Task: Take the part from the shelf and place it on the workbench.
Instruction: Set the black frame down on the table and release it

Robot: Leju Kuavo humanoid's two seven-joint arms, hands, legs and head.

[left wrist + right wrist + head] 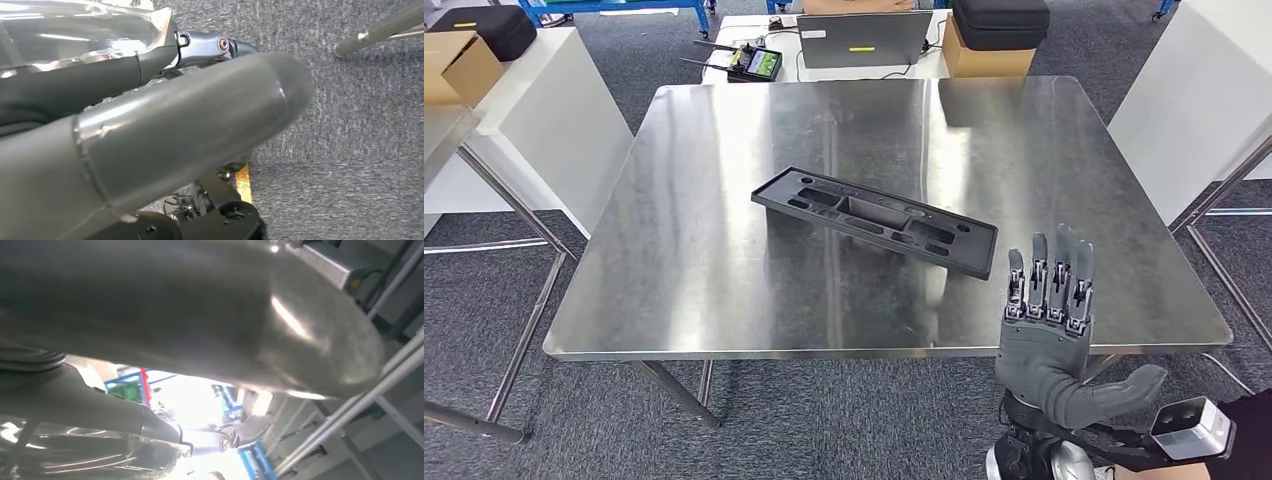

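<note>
Right hand (1049,335) is up at the near edge of the steel worktop (674,290), towards its right corner, fingers (1056,280) straight and side by side, thumb stuck out, holding nothing. The left hand (150,135) is a blurry grey thumb over carpet, so I can't tell how its fingers sit. The black part (876,218) lies flat and angled mid-worktop, bare steel all round it, with a laptop (864,38) on the table beyond the far edge.
</note>
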